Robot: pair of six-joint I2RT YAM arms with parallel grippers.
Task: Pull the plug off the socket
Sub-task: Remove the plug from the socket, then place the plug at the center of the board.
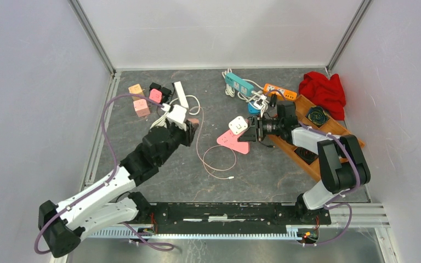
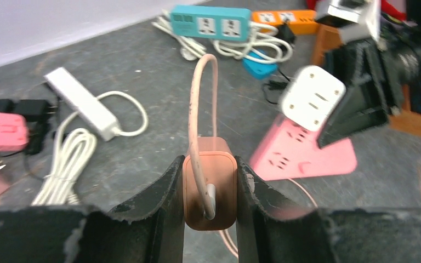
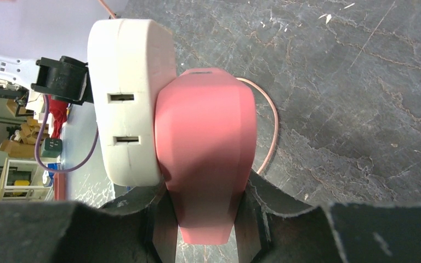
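My left gripper (image 1: 191, 127) (image 2: 209, 164) is shut on a salmon-pink plug (image 2: 208, 186), whose pink cable (image 2: 197, 98) arches up from its face and loops over the table (image 1: 217, 160). The plug sits apart from the socket, with bare table between them. That socket is a pink, triangular block (image 1: 231, 142) (image 2: 307, 156) (image 3: 205, 142), and my right gripper (image 1: 250, 134) (image 3: 205, 192) is shut on its narrow end, holding it tilted off the table. A white adapter block (image 1: 238, 125) (image 2: 312, 97) (image 3: 126, 104) sits against the socket's face.
A teal power strip (image 1: 239, 83), an orange strip (image 1: 280, 91) and white cords lie at the back. A red cloth (image 1: 323, 90) and a wooden board (image 1: 301, 150) are at the right. A white strip (image 1: 180, 94), pink cubes (image 1: 141, 107) and black adapters (image 1: 160, 89) lie back left.
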